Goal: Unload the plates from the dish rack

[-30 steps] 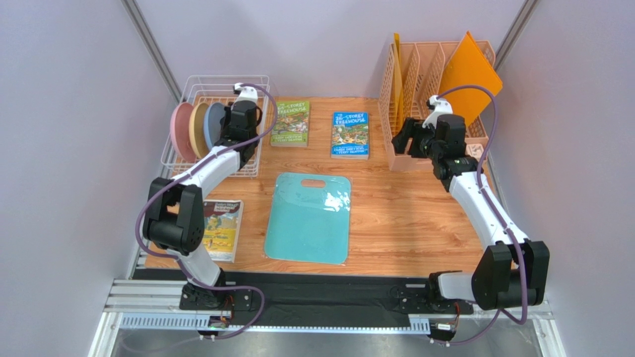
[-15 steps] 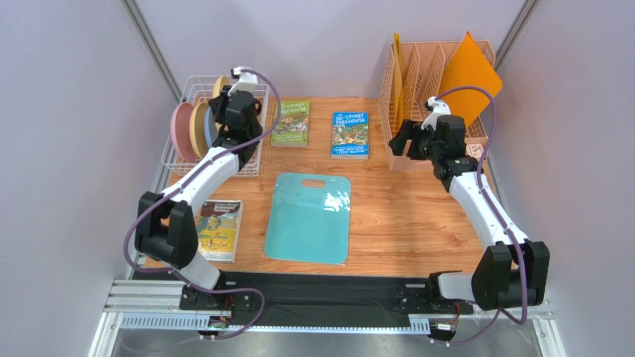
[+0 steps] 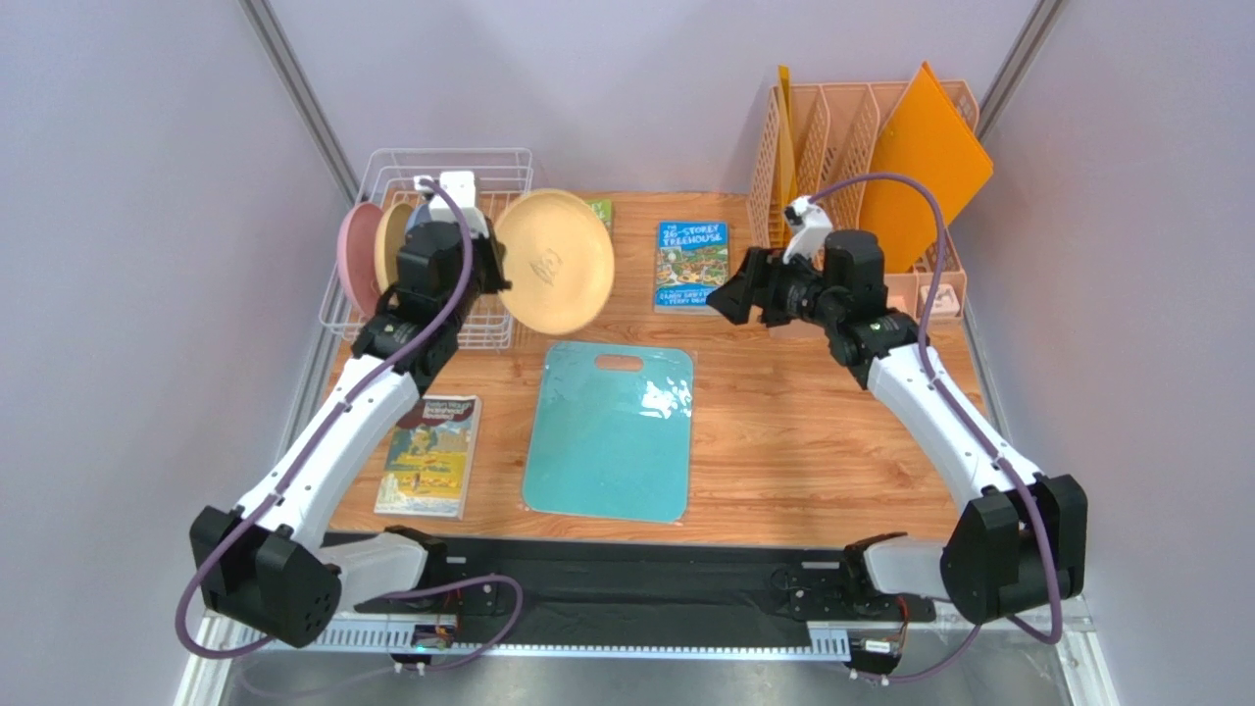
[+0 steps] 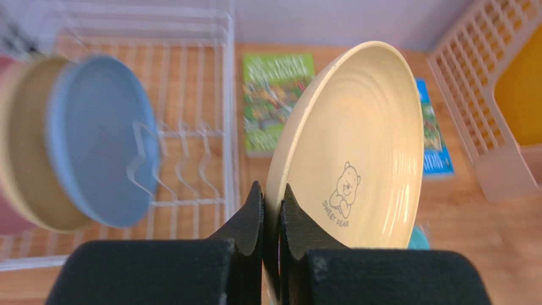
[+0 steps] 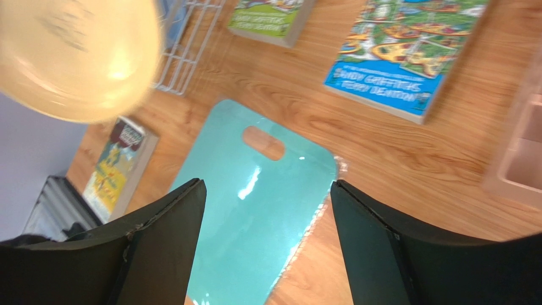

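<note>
Tan-yellow plate (image 4: 356, 146) clamped by its rim in left hand (image 4: 272, 197), standing on edge above it, right hand (image 5: 267, 187) spread wide

My end effector (image 5: 267, 254) hangs with its two black fingers (image 5: 159, 244) spread wide apart. In the gap I look down on a teal cutting board (image 5: 254, 203) with a handle slot, lying flat on the wooden table (image 5: 407, 165). A blurred tan-yellow plate (image 5: 76, 57) fills my top left corner, just beside a corner of the white wire rack (image 5: 188, 54). A green book (image 5: 270, 16) and a blue Andy Griffiths book (image 5: 407, 57) lie beyond the board, and a third book (image 5: 118, 168) lies to its left. A peach organizer (image 5: 516, 171) shows at my right edge.
</note>
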Controlling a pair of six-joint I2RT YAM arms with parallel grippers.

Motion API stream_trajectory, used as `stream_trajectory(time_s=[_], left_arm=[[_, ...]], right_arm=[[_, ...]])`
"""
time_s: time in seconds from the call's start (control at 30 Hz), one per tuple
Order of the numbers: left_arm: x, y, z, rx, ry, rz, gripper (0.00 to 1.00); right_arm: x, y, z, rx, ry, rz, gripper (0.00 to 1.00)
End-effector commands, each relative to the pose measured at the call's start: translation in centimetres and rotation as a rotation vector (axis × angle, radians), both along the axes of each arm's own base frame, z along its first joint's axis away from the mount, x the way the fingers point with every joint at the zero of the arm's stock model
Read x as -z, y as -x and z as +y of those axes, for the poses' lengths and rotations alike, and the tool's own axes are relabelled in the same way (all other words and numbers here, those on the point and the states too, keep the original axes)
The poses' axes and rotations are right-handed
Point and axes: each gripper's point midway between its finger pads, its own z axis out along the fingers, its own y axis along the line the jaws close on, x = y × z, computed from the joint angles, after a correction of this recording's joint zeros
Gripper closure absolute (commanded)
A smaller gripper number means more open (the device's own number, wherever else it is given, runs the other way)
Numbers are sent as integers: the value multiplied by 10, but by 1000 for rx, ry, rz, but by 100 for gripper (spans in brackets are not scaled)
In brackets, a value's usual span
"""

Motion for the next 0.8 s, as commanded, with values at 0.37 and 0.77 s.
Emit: stream_trajectory(time_s=[0.37, 0.77], left_arm=[[79, 32, -72, 231, 238, 227, 100], [81, 46, -101, 338, 284, 233, 100]], right_arm=[[9, 19, 88, -143, 8, 21, 24], [40, 9, 98, -145, 33, 83, 39]])
